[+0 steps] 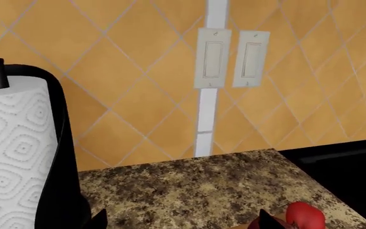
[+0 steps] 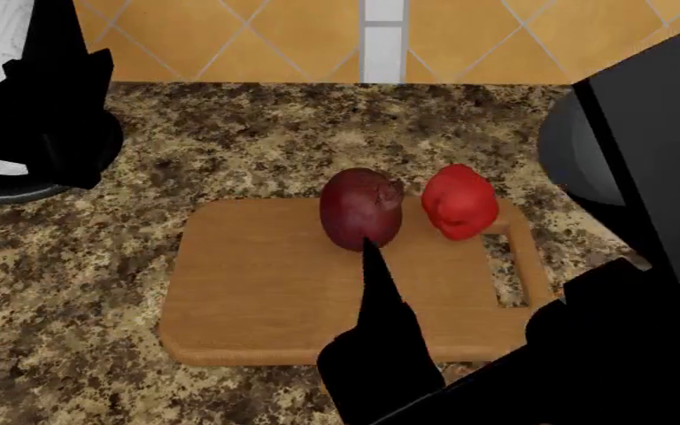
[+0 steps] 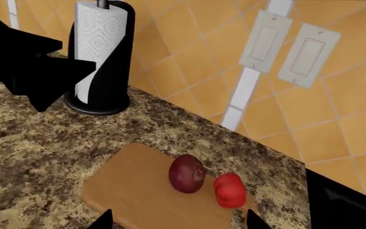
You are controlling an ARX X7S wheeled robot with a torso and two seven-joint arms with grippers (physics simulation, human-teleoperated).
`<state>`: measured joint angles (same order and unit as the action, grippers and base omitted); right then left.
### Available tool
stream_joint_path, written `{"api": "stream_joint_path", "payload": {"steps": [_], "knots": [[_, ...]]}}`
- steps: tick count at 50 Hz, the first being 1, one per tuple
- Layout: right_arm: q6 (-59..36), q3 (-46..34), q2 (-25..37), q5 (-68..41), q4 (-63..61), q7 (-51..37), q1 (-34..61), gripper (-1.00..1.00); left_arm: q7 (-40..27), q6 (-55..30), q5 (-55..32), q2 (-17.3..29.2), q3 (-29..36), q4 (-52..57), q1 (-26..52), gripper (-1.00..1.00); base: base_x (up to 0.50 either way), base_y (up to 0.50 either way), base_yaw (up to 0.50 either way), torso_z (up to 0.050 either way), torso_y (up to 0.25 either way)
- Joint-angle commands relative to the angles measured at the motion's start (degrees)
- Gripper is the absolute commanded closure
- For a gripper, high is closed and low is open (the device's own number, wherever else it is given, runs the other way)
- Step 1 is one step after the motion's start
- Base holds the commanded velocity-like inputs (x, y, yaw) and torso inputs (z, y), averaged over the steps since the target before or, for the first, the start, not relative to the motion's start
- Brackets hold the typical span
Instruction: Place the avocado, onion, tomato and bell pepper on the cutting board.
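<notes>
Speckled brown granite bench (image 2: 104, 266) carries light-brown wooden cutting board (image 2: 258, 292); maroon round onion (image 2: 361, 209) beside lumpy red bell pepper (image 2: 459, 202); no readable writing; claw states cannot tell.

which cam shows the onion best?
Head view: the onion sits near the frame's middle on the cutting board, large, beside the bell pepper. Right wrist view shows it whole but smaller. Left wrist view shows only part of it, beside the bell pepper at the frame edge.
</notes>
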<state>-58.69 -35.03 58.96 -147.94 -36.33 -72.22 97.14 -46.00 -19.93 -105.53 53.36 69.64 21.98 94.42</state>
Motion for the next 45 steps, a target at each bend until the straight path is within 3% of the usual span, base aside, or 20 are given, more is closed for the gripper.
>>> {"api": "stream_joint_path", "payload": {"steps": [1,26,45], "knots": [[1.8,-1.9,0.6,-5.5,-2.7,-1.3,1.0,-1.0,2.2,-0.2,1.1,-1.7,-1.8,-0.6,0.3,-1.0,0.0,0.0,0.0,0.0,0.0],[3.2,-5.9,3.1,-12.9,-7.3,-2.0,0.2,-1.0,2.4,-0.7,2.4,-2.5,-2.0,-1.4,0.8,-1.0,0.0,0.0,0.0,0.0,0.0],[2.5,-7.1,5.3,-10.2,-8.6,-1.3,-2.9,-1.0,2.6,-0.5,3.2,-2.2,-2.0,-1.2,-0.2,-1.0,0.0,0.0,0.0,0.0,0.0]]}}
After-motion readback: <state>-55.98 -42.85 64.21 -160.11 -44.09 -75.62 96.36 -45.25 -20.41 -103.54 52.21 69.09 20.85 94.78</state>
